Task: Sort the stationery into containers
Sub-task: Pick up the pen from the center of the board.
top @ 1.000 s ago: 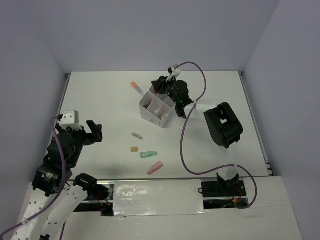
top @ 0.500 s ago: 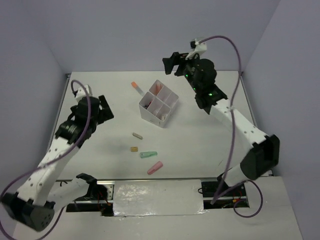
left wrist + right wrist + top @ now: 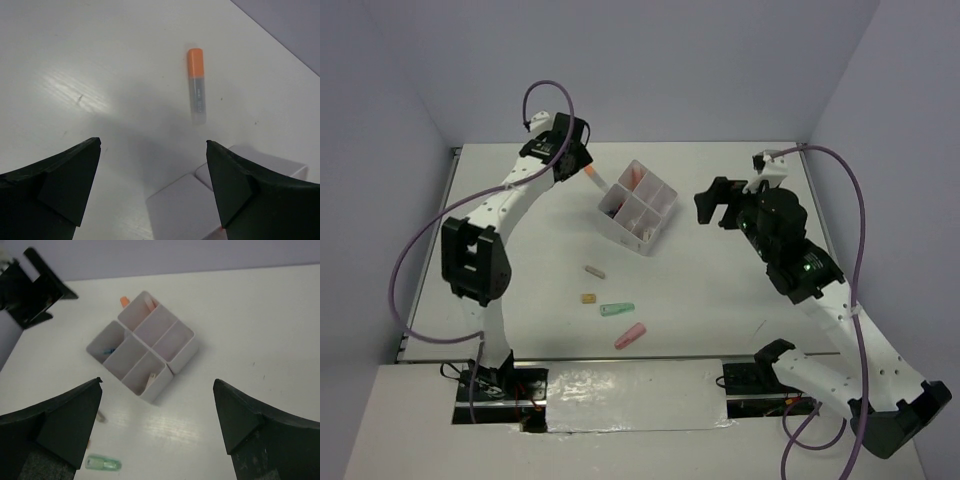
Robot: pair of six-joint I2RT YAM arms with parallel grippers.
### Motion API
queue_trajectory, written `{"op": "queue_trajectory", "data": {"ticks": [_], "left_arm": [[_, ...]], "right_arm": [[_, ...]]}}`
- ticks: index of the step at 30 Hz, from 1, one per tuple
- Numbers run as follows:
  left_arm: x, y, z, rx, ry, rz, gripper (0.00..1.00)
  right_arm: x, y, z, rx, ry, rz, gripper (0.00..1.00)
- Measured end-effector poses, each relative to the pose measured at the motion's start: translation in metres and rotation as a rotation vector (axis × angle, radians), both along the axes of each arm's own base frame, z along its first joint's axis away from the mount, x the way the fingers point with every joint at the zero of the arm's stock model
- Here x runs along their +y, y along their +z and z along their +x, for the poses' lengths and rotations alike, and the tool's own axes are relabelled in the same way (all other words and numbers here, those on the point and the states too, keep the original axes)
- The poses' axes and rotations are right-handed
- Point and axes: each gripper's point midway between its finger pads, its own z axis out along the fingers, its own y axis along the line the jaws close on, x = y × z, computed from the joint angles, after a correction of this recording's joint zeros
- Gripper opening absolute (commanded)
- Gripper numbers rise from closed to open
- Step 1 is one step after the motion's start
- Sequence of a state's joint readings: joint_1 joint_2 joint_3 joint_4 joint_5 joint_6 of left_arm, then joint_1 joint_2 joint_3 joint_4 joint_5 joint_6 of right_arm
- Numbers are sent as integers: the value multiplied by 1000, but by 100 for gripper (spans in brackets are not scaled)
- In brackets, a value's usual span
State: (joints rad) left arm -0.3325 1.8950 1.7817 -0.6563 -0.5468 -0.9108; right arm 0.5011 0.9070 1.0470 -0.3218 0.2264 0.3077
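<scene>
Sorting's maybe halfway, going by what's lying around. The translucent white square plastic box with six compartments [image 3: 660, 212] sits mid-table toward the far side, and there's already stuff in it. The right wrist view shows something blue in the left compartment, a pink piece in the far one and a pale stub leaning in the near one. The right one looks empty from there, but I can't get an exact count of what's inside.

I count five things not in the box yet:
- one orange-capped grey marker [image 3: 196, 85] lying flat just beside the box's far-left side
- one short beige-grey stub [image 3: 594, 271]
- one tiny tan eraser [image 3: 587, 298]
- one stubby green marker [image 3: 617, 309]
- one stubby pink marker [image 3: 631, 336]

The last four are scattered near of the box, a bit to the left.

The left gripper [image 3: 152, 145] hangs over the orange marker, fingers spread wide, nothing in them. The right gripper [image 3: 158, 384] is up above the table right of the box, also spread wide and empty.
</scene>
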Motion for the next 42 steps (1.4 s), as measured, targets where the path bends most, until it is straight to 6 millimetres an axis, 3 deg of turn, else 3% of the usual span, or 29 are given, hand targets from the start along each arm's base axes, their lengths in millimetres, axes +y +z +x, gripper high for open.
{"op": "queue_trajectory", "data": {"ticks": [5, 10, 18, 23, 24, 27, 28, 31, 33, 34, 39, 42], "left_arm": [[-23, -51, 48, 44, -33, -31, 99], [-33, -94, 74, 62, -57, -27, 99], [-43, -121, 113, -11, -49, -46, 99], [-48, -140, 140, -25, -39, -39, 95], [-48, -146, 140, -15, -35, -32, 92], [-43, -157, 137, 11, -23, -5, 68], [-42, -158, 136, 19, -23, 0, 52], [-38, -161, 131, 45, -26, 26, 33], [-36, -162, 130, 53, -27, 36, 27], [-35, -163, 130, 54, -27, 38, 0], [-27, -165, 120, 42, -13, 31, 0], [-10, -161, 88, 51, -31, 50, 0]], "right_arm": [[3, -19, -21, 35, 61, 12, 100], [13, -29, -29, 50, 131, 20, 100], [25, -49, -30, 97, 197, 2, 100], [30, -50, -33, 94, 226, 6, 100], [30, -51, -33, 93, 230, 7, 100], [32, -52, -34, 90, 245, 8, 100], [33, -52, -35, 89, 249, 9, 100], [34, -51, -35, 84, 259, 4, 100], [34, -51, -35, 81, 262, -2, 100], [34, -51, -35, 79, 262, -5, 100], [37, -46, -38, 50, 289, 0, 100], [50, -44, -42, 22, 364, 31, 100]]}}
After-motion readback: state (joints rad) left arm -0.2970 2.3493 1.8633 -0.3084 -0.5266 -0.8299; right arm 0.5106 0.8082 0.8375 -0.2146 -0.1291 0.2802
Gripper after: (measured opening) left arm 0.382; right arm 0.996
